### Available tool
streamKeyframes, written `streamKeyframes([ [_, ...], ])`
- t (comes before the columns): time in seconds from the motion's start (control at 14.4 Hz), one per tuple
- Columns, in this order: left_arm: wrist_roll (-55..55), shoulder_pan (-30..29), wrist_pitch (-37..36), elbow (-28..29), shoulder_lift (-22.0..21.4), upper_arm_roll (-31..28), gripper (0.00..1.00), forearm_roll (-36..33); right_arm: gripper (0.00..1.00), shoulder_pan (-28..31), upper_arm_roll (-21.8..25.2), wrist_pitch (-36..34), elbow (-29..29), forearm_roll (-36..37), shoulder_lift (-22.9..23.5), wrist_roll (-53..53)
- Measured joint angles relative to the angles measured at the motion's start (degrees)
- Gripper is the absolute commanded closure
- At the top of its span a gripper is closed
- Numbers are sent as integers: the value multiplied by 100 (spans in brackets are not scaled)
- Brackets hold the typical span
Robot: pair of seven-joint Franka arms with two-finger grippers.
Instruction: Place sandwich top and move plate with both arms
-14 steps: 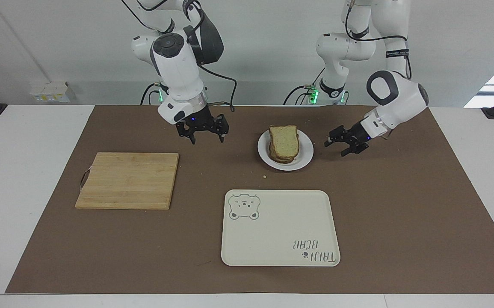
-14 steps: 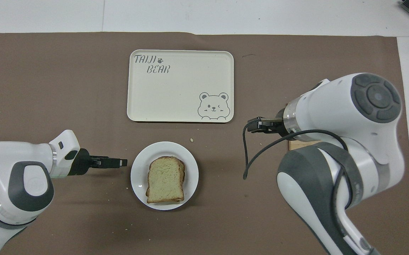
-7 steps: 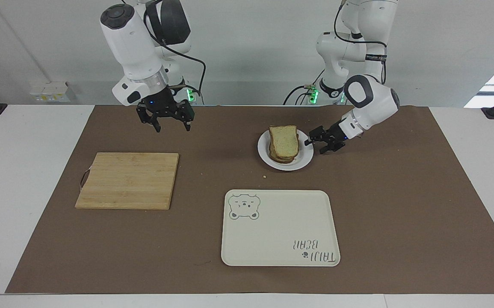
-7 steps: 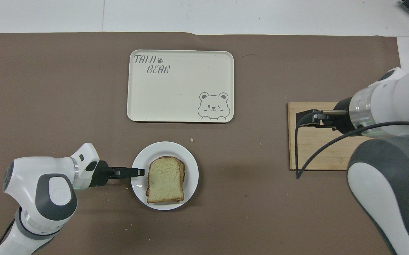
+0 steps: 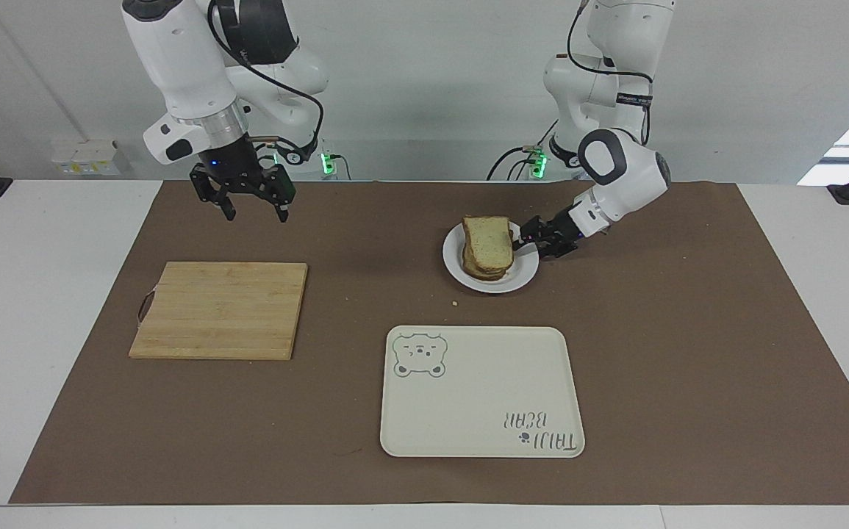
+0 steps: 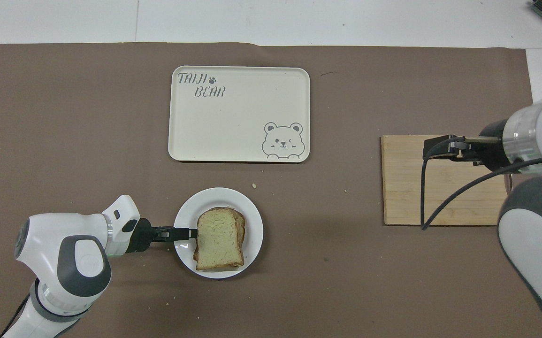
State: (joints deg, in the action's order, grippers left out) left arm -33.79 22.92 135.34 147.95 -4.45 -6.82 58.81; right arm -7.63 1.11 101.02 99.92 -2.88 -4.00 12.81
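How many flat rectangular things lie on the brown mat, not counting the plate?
2. The wooden cutting board lies toward the right arm's end of the table. The cream tray lies farther from the robots than the plate.

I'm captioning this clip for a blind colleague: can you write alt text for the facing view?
The left gripper reaches over the rim of a white plate holding a stacked sandwich. The right gripper hangs open in the air, with a wooden cutting board and a cream bear tray on the brown mat.

We see a wooden cutting board (image 5: 218, 310) lying below the right end effector (image 5: 253, 208), and a cream bear tray (image 5: 480, 391) flat on the brown-covered surface (image 5: 689, 353).
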Motion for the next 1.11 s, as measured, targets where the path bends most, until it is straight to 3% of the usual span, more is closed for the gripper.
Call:
streamKeyframes([
  [0.14, -166, 0, 7, 60, 5, -4, 61, 17, 0, 58, 36, -253, -191, 4, -27, -110],
  [0.35, -279, 0, 20, 101, 49, -17, 98, 30, 0, 196, 84, -791, -523, 5, -64, -181],
  [0.76, -301, -26, -59, 74, 42, -56, 100, 140, 0, 801, 105, -1142, -651, 40, -213, -703],
  [1.11, -314, -360, -590, -131, 103, -95, 100, 142, 0, 870, 96, -1406, -1110, 255, -169, -779],
])
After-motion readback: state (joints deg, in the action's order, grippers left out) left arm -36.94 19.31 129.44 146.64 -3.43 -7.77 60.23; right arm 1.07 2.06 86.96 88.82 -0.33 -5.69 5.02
